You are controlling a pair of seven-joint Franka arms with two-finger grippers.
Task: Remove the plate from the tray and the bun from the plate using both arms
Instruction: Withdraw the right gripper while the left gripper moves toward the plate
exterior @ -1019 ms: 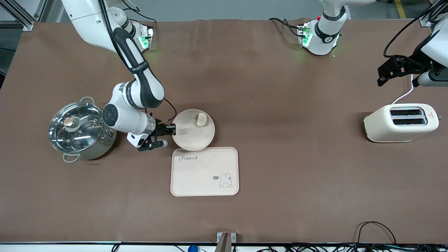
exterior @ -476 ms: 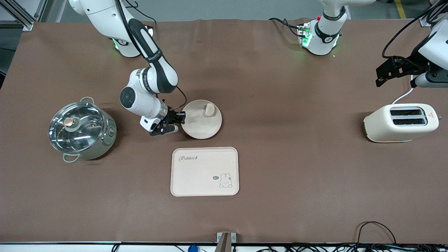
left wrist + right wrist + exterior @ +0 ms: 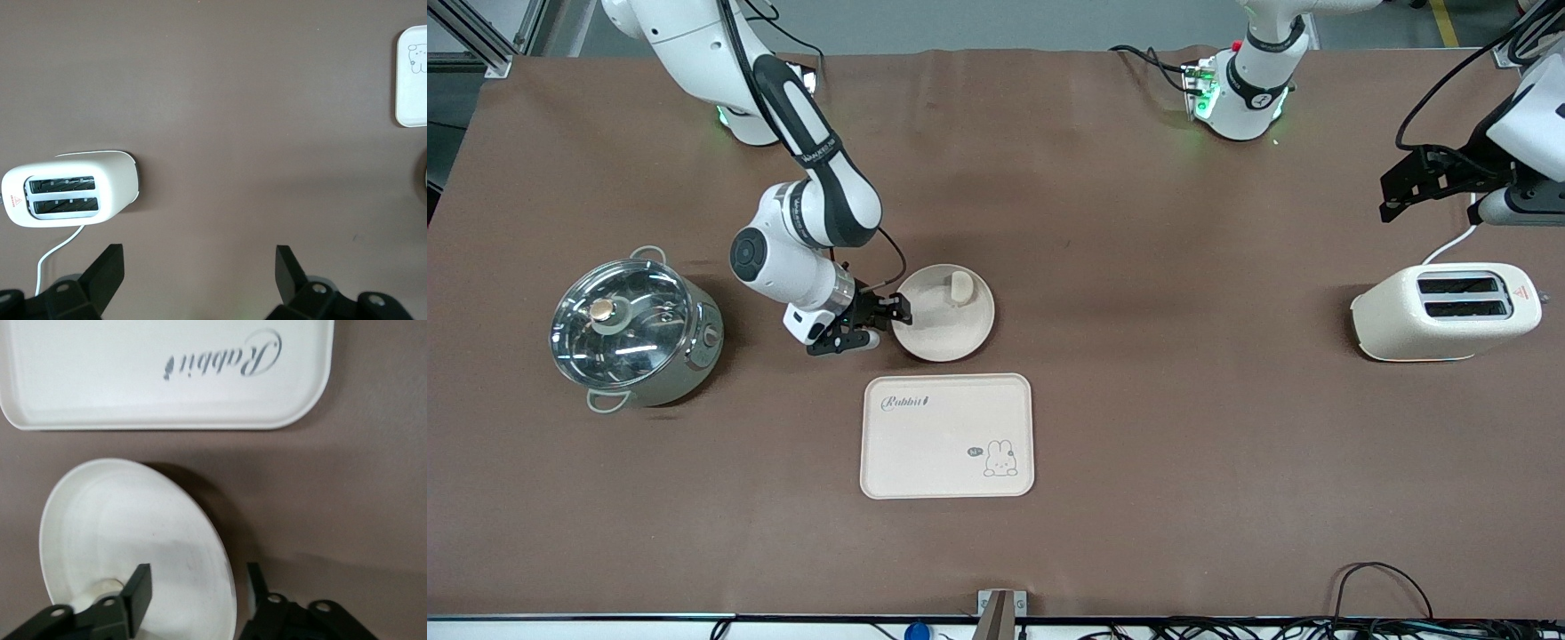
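Observation:
The round cream plate (image 3: 938,333) lies on the table, just farther from the front camera than the tray. The small pale bun (image 3: 960,286) sits on the plate. My right gripper (image 3: 891,313) is at the plate's rim on the pot's side. In the right wrist view the right gripper (image 3: 197,587) is open, with one finger over the plate (image 3: 127,520) and one outside the rim. The bun (image 3: 100,589) shows partly past a finger. My left gripper (image 3: 1396,187) waits in the air, open and empty, over the table by the toaster; it also shows in the left wrist view (image 3: 197,267).
A rectangular cream tray (image 3: 947,436) with a rabbit drawing lies nearer to the front camera than the plate; it also shows in the right wrist view (image 3: 167,373). A steel pot (image 3: 636,331) with a glass lid stands at the right arm's end. A white toaster (image 3: 1445,311) stands at the left arm's end.
My right gripper has carried the plate with the bun away from the pot toward the table's middle. Its fingers now stand apart astride the rim. The left arm has barely moved.

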